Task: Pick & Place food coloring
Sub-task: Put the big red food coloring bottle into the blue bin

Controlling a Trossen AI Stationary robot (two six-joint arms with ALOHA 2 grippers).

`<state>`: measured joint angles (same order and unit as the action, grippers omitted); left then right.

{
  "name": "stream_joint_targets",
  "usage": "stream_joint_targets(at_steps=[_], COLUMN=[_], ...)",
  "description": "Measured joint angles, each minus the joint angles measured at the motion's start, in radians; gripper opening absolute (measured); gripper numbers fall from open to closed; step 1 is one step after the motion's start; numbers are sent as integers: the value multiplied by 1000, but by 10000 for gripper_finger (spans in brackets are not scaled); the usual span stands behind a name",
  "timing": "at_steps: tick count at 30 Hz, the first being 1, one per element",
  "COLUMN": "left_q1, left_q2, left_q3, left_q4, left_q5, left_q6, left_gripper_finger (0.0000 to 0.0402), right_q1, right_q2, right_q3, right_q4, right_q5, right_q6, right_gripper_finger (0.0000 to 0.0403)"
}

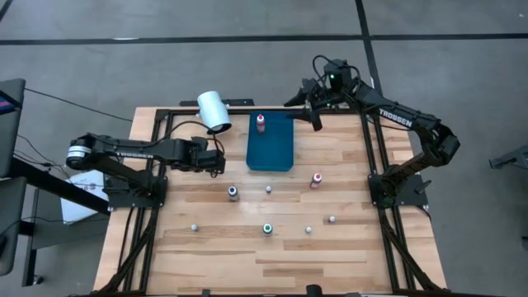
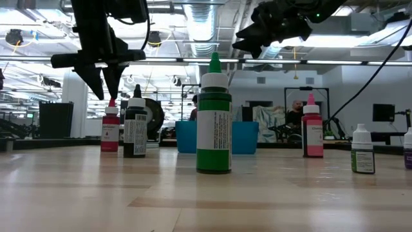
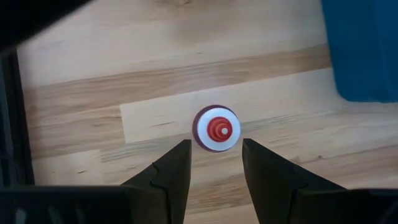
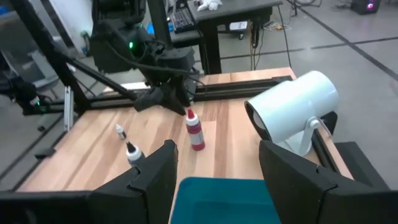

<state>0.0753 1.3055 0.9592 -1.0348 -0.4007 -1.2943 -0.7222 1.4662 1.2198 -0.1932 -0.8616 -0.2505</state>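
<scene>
While your left gripper [image 3: 214, 163] hovers half-open above the red bottle [image 3: 216, 129], lower, then pinch.

L gripper [image 3: 215, 163] is held pointing down, fingers [image 3: 170, 169] parted. R gripper [image 4: 214, 163] is held raised, level, its fingers [image 4: 153, 175] part open, nothing between.

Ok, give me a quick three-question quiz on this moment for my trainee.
1. True or false: the left gripper has its fingers clamped on the red-tipped bottle.
2. In the low view, the nearest bottle is: A pink, B green, C dark.
3. Which gripper is closer to the white cylinder?
Key: 1 false, the fingers are open, just above it; 2 B, the green bottle; 3 the left.
</scene>
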Motion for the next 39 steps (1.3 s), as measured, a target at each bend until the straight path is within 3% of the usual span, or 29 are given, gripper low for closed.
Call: stream_joint_targets(at_steps=[24, 27, 33, 39], left_q1=[19, 18, 18, 18], left_q2=[6, 6, 6, 6], left_q3=[0, 0, 0, 0], left_q4=[55, 56, 57, 57], left_q5=[-50, -50, -51, -51], left_q6=[38, 37, 27, 26], left_gripper_finger=[135, 135, 135, 135], right_q1=[-34, -92, -186, -168], right_q2=[29, 25, 18, 18], right_q3=[-1, -1, 0, 0], right_q4=[-17, -13, -105, -219], right_q5=[-1, -44, -247, -248], right_q6=[-97, -55, -35, -72], right_gripper_finger=[214, 214, 214, 214])
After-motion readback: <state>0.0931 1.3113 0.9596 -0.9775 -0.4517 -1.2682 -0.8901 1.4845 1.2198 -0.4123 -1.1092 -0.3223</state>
